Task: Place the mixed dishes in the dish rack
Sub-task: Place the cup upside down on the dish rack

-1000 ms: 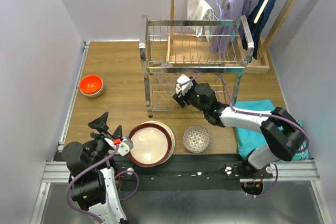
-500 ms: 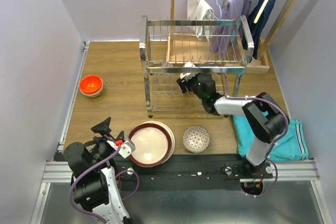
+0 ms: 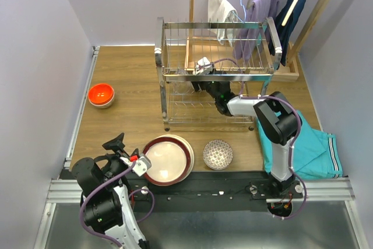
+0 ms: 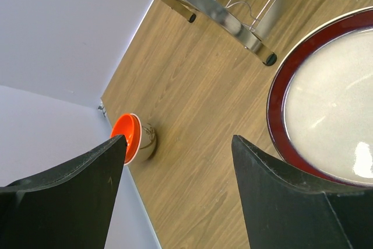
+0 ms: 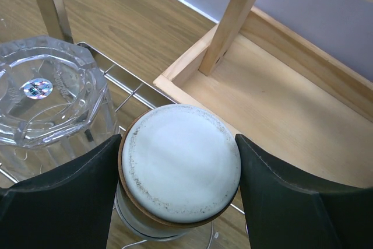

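R end effector point(image 5: 179, 167) is clamped on the beige cup point(image 5: 179, 158), mouth down, in the dish rack's point(image 3: 175, 73) lower tier just beside the upturned clear glass point(image 5: 49, 103), prob. so both drain. L end effector point(image 4: 178, 141) is apart and empty, hovering over the bench point(image 4: 192, 103) near the red-rimmed plate point(image 4: 326, 115).

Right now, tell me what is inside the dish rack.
An upside-down clear glass stands on the wires of the dish rack, beside an inverted beige cup gripped by the right end effector. From above, the upper tier and the arm hide most of the rest.
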### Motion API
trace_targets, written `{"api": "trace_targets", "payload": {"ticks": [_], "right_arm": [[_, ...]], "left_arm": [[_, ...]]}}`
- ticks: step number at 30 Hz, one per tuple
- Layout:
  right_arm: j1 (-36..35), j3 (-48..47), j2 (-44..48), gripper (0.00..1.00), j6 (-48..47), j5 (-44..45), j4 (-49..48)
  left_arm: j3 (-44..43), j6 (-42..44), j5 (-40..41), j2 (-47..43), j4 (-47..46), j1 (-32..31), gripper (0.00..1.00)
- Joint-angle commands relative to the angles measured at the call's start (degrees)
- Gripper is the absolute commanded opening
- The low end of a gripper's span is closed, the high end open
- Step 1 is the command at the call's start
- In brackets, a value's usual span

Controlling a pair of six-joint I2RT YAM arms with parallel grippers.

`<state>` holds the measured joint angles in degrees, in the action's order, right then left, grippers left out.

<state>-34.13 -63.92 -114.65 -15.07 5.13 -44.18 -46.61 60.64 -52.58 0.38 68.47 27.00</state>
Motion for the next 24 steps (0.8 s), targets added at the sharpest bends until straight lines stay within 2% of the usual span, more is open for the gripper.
{"api": "trace_targets", "payload": {"ticks": [1,3,4,6,9,14,17,20,24], "right_arm": [[0.5,-1.4,-3.1,0.48,0.6,0.7,2.1],[0.5,-1.3,-3.3,0.56,0.7,1.0,2.3],[0.5,-1.1,-3.2,0.67,1.0,1.5,1.9],[0.5,-0.1,-2.5,0.76,1.1,2.9,1.2],[0.4,2.5,0.2,0.99,1.0,3.0,0.8],[0.4,5.8,4.8,1.00,1.6,2.0,2.1],[0.3,7.1,7.2,1.00,2.6,2.7,3.5],[0.2,8.5,9.7,1.00,3.3,3.1,5.2],[-0.2,11.3,13.8,1.00,3.6,2.9,7.6]], "left_arm": [[-0.8,1.1,-1.9,-11.2,2.3,1.0,0.82],[-0.8,1.4,-2.3,-11.2,2.6,1.3,0.82],[-0.8,1.6,-2.4,-11.3,3.1,1.3,0.82],[-0.8,2.1,-2.7,-11.2,3.4,1.5,0.82],[-0.9,1.8,-2.9,-11.3,3.3,1.6,0.82],[0.6,-2.2,-3.4,-11.3,-1.5,1.6,0.82],[2.1,-7.9,-3.3,-11.3,-6.5,1.7,0.82],[3.1,-14.4,-2.0,-11.2,-10.5,1.9,0.84],[4.1,-17.1,1.9,-11.0,-11.2,2.2,0.89]]}}
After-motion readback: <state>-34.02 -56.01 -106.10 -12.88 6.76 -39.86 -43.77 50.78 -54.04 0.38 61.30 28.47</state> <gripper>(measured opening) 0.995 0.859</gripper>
